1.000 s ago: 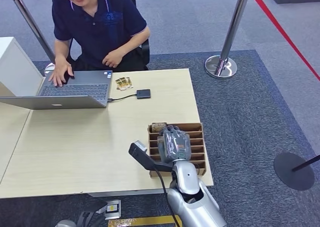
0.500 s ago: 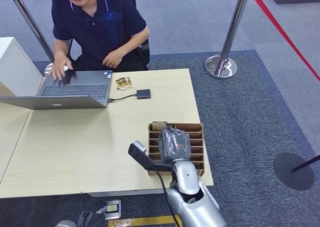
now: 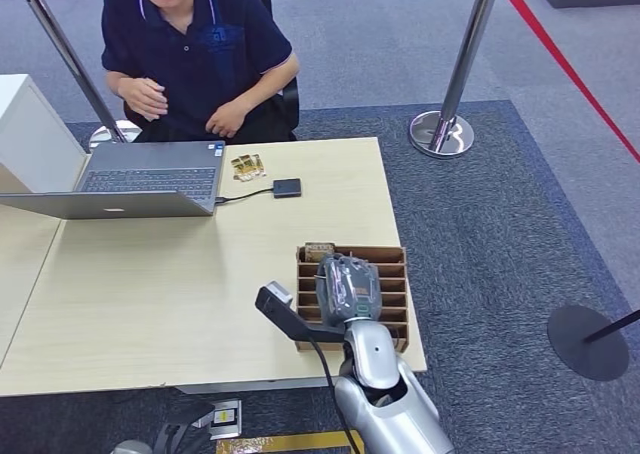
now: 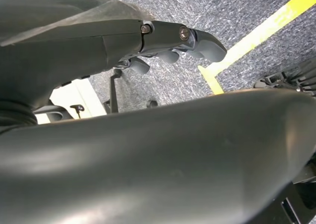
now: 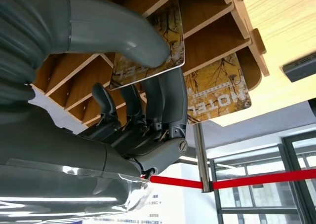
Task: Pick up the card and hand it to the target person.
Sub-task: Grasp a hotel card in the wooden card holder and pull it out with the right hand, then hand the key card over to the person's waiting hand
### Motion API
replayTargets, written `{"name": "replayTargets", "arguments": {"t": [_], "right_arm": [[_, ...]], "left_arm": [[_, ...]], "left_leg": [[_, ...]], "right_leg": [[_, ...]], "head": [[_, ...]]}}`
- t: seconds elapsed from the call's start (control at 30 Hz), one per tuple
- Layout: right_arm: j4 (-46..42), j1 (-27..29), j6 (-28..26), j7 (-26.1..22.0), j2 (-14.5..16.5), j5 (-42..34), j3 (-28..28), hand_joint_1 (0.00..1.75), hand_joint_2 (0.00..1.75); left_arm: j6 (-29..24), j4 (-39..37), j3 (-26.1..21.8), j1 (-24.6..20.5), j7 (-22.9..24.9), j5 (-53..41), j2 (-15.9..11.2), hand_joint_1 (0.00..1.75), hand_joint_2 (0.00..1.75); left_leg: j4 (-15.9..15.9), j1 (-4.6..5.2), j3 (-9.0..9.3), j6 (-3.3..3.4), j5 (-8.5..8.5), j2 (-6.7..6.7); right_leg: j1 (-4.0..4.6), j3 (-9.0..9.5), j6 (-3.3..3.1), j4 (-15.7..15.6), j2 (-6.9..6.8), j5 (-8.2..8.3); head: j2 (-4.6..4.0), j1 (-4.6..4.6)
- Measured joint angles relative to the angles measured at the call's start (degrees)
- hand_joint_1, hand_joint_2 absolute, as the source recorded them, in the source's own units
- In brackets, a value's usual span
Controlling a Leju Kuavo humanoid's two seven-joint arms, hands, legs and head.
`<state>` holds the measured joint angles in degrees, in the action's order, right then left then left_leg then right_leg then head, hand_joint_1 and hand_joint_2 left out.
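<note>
**Q:** What fills the frame in the head view?

**A:** A pale wooden table spans the left and centre. A person in a dark blue polo sits behind it at upper left, both hands raised off the open laptop in front of them. A steel stanchion with red rope stands upper right on grey carpet.

**Q:** And the robot?

**A:** Its silver right arm rises from the bottom centre, and the right hand sits over a slotted wooden card rack near the table's lower-right corner.

**Q:** Where is the card?

**A:** In the right wrist view, the card, printed in gold with trees, is pinched between the thick thumb and the darker fingers, just over the rack's slots. A second card marked "HOTEL" stands in a slot beside it.

**Q:** The left hand?

**A:** The left hand appears over the carpet and a yellow floor line; its fingers are loosely curled and hold nothing.

**Q:** Smaller items?

**A:** A small black device on a cable, and a few more cards beside the laptop.
</note>
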<state>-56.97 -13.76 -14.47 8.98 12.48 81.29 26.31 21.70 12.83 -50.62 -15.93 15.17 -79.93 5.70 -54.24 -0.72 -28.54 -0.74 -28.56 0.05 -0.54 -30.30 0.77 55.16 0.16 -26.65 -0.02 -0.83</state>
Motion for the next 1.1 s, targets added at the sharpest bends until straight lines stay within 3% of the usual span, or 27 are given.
{"name": "replayTargets", "arguments": {"t": [0.3, 0.63, 0.83, 1.1], "right_arm": [[-3.0, 0.2, 1.4, -2.1, -0.1, -1.4, -0.2, 1.66, 1.75], [-14.6, 1.0, 8.6, -7.8, -1.2, -10.7, -0.3, 1.53, 1.75], [-20.8, 0.6, 10.3, -10.2, -2.5, -15.0, 0.4, 1.51, 1.75], [-19.9, -4.6, 9.9, -9.3, -2.3, -15.3, 2.9, 1.57, 1.75]], "left_arm": [[0.0, 0.0, 0.0, 0.0, 0.0, 0.0, 0.0, 0.0, 0.0], [0.0, 0.0, 0.0, 0.2, -0.6, 0.1, 0.0, 0.0, 0.0], [0.0, 0.0, 0.0, 0.4, -0.9, 0.2, -0.1, 0.0, 0.0], [0.3, 0.0, 0.0, 0.4, -0.8, 0.1, -0.1, 0.0, 0.0]], "left_leg": [[0.0, 0.0, -0.01, 0.0, 0.0, 0.0], [0.0, 0.0, -0.02, 0.0, 0.0, 0.0], [0.0, 0.0, -0.02, 0.0, 0.0, 0.0], [0.0, 0.0, -0.02, -0.01, 0.01, 0.01]], "right_leg": [[0.0, -0.01, 0.0, 0.0, 0.0, 0.0], [0.0, -0.02, 0.0, 0.0, 0.0, 0.0], [0.0, -0.02, 0.0, 0.0, 0.0, 0.0], [0.0, -0.02, -0.01, 0.0, 0.0, 0.0]], "head": [[0.0, 0.0], [0.0, 0.01], [0.0, 0.01], [0.0, 0.02]]}}
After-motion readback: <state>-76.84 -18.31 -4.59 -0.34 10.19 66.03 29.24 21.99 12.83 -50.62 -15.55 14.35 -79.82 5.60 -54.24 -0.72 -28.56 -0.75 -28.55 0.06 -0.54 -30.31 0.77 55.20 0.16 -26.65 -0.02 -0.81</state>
